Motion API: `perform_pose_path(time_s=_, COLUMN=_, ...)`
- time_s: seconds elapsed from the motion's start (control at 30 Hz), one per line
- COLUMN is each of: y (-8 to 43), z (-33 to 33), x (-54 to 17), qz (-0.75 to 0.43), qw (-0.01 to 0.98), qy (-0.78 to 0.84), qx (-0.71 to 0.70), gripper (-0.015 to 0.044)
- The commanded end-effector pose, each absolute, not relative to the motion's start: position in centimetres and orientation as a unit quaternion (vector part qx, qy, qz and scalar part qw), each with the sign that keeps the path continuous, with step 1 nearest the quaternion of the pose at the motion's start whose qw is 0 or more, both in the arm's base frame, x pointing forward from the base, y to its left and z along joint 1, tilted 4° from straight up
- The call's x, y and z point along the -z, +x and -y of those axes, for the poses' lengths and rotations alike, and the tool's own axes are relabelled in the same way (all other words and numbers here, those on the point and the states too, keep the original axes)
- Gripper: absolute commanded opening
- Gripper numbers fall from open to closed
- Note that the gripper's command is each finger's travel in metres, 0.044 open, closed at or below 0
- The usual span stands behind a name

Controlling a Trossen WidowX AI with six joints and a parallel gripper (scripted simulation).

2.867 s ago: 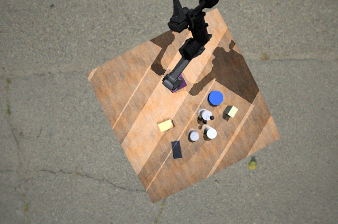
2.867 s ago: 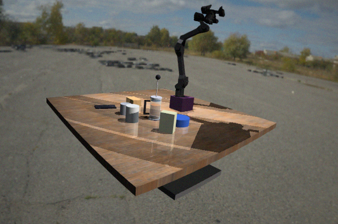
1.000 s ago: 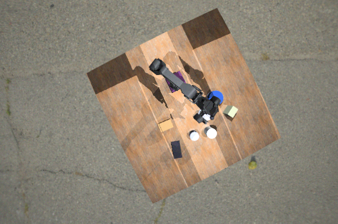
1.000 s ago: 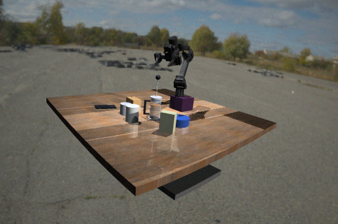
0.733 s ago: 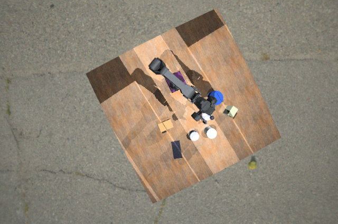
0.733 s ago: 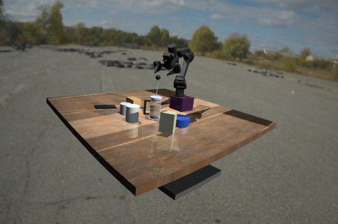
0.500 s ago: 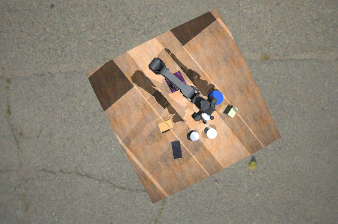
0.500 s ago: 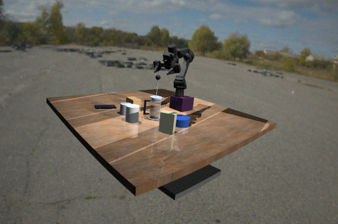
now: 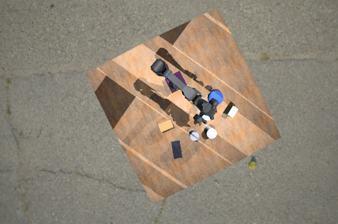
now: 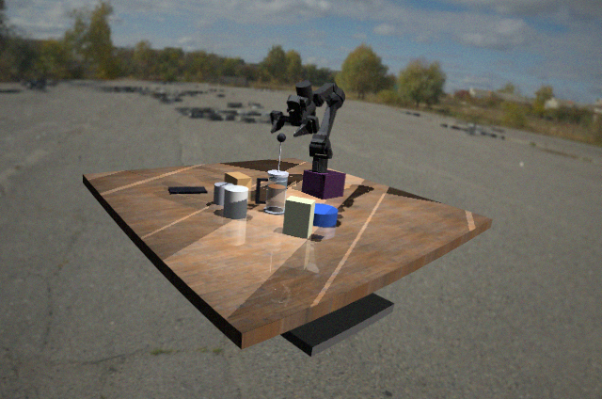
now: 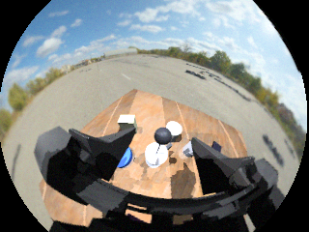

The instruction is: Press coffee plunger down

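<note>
Fingers [image 10: 288, 123] wide apart, holding nothing, just above the plunger knob [image 10: 280, 137]; an off-centre descent risks side-loading the rod and tipping the press [image 10: 276, 192].

The table [image 10: 272, 278] is showing striped brown wood; below the black gripper [image 10: 288, 123] a blue cylinder [image 10: 324, 215] and cream block [image 10: 298, 216] are standing.

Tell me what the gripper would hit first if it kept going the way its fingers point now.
Most likely the black plunger knob: the wrist view shows it centred in the gap of the open, empty gripper, with the press's white lid just beyond. The exterior view shows the knob still below the fingers; depth is uncertain.
</note>
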State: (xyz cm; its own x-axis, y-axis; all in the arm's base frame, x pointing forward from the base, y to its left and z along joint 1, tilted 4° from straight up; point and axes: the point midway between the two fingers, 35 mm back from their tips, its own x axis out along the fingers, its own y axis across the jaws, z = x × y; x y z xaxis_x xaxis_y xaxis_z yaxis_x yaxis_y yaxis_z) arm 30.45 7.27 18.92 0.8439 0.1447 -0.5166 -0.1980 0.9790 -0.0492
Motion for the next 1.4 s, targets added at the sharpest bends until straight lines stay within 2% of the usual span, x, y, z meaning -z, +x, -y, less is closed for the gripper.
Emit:
perform_pose_path(time_s=0.0, y=31.0, z=-7.4, x=-18.2, qz=-0.269, qw=0.957, qy=-0.052, qx=-0.091, gripper=0.0440)
perform_pose_path(time_s=0.2, y=31.6, z=-7.5, x=-17.8, qz=-0.269, qw=0.957, qy=-0.052, qx=-0.091, gripper=0.0440)
perform_pose_path(time_s=0.6, y=31.6, z=-7.5, x=-17.8, qz=-0.269, qw=0.957, qy=-0.052, qx=-0.091, gripper=0.0125)
perform_pose_path(time_s=1.37, y=32.0, z=-7.5, x=-15.9, qz=-0.269, qw=0.957, qy=-0.052, qx=-0.091, gripper=0.0124)
